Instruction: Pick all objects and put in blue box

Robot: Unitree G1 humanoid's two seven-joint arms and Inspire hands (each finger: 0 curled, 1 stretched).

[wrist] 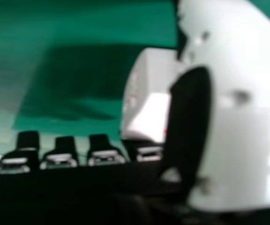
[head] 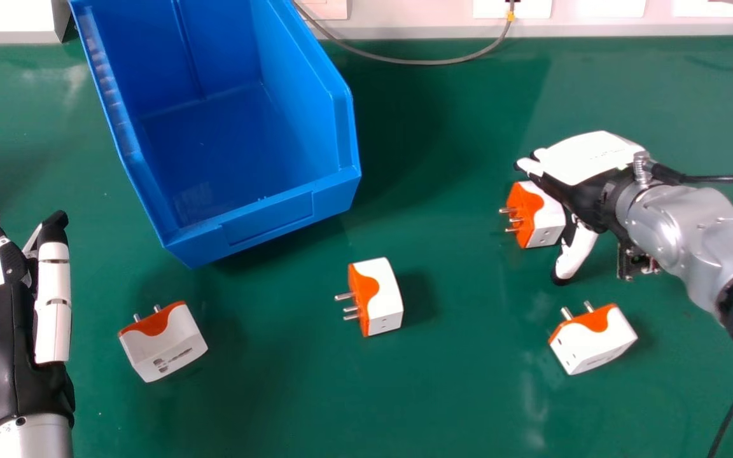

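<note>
Ok so my right hand (head: 589,158) is spread around a chunky white-and-orange adapter (head: 548,219) on the shiny green table (head: 455,401). Second adapter (head: 595,340) sits near my wrist, third (head: 384,299) mid-table, fourth (head: 172,346) towards my idle left hand (head: 20,343). All have metal pins. The smooth blue box (head: 265,219) has a low front lip facing me.

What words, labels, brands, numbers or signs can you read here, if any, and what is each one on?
None can be read.
Right hand: faint marks on its white back, too small to read.
Left adapter, middle adapter, right adapter and the adapter by the thumb: sockets or pins, no legible writing.
Blue box: no writing visible on its front.
</note>
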